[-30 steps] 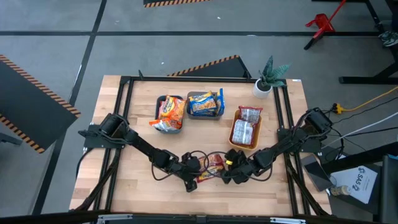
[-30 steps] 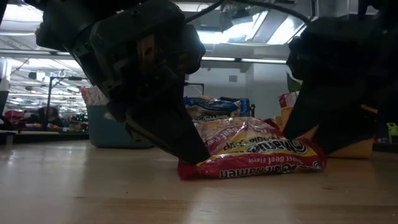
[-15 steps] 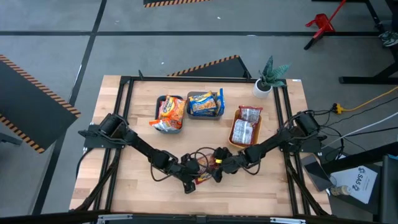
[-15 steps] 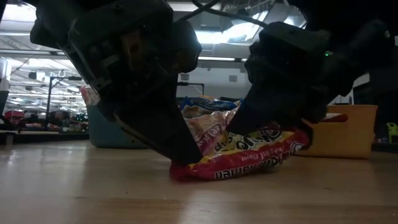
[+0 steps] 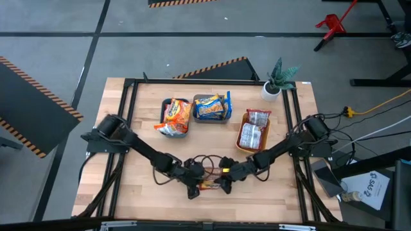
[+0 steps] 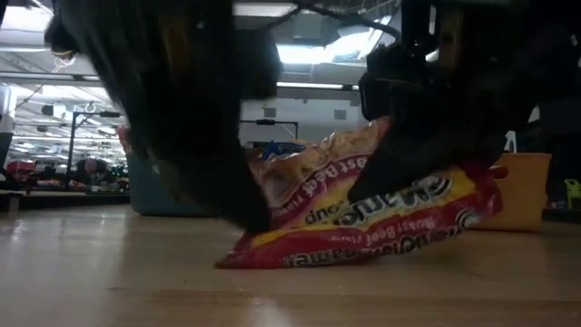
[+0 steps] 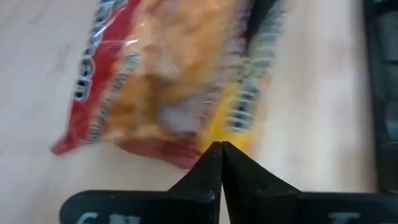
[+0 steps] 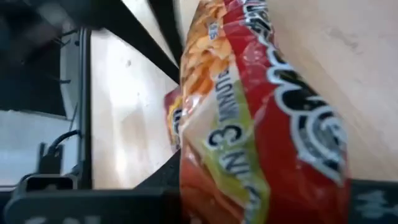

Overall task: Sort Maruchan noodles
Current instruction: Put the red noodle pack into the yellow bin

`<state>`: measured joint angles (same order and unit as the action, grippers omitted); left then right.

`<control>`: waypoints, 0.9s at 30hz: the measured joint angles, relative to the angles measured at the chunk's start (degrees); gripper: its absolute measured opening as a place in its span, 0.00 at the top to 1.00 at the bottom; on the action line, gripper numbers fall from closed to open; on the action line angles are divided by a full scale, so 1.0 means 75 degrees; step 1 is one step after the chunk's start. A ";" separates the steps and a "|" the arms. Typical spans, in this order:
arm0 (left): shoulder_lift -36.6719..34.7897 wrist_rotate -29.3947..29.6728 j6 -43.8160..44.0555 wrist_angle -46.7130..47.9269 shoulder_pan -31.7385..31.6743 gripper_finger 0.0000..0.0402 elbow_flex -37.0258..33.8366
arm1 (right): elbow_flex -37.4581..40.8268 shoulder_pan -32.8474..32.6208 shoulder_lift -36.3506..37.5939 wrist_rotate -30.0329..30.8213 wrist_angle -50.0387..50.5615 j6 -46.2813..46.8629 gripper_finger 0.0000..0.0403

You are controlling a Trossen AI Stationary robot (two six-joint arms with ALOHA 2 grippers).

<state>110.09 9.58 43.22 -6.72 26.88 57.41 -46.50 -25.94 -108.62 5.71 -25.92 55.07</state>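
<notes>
One red-and-yellow noodle packet (image 6: 363, 222) is in play on the bare worktop (image 5: 135, 186), low near the front edge, pinched by the right tool. Right tool (image 5: 223, 184) has its fingers closed on the packet's far end, and the low view shows that end tipped up while the near end touches the wood. In the right wrist view the packet (image 8: 261, 130) fills the space between that tool's fingers, so this counts as holding. Left tool (image 7: 221, 163) is fully closed, tips together, holding nothing; it sits right at the packet's near edge (image 7: 168, 93), touching or just beside it, can't tell which.

The rest of the packets are sorted in three trays well beyond both tools: orange ones in the teal tray (image 5: 164, 106), yellow-blue in the grey tray (image 5: 198, 97), silvery-white in the orange tray (image 5: 241, 146).

Risks:
- Grip looks like an end pinch on crinkly film, so the packet could slip or swing out on lift.
- Left tool is so close that it may snag or drag the packet as it rises, or the arms may bump.
- Squeezing harder may crush the noodles.
</notes>
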 joint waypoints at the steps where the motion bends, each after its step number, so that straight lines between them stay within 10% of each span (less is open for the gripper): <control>1: -0.0233 -0.0147 0.0089 0.0074 0.0001 1.00 -0.0006 | -0.0005 0.0004 0.0061 -0.0092 0.0054 0.0003 0.79; 8: -0.2162 -0.0149 0.0426 0.0599 0.0009 1.00 0.0018 | -0.0023 0.0095 0.1545 -0.0182 0.1949 -0.0407 0.79; 18: -0.3990 0.1532 0.0009 0.1133 0.0039 1.00 0.0046 | -0.0997 0.2179 0.5740 -0.0404 0.8848 -0.1970 0.79; 27: -0.4016 0.1583 0.0015 0.1737 0.0067 1.00 0.0046 | -0.1985 0.4617 0.5930 -0.2114 1.2325 -0.4630 0.79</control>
<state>79.97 21.46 43.33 6.31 27.39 57.76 -61.39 8.69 -64.15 -10.15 66.52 20.34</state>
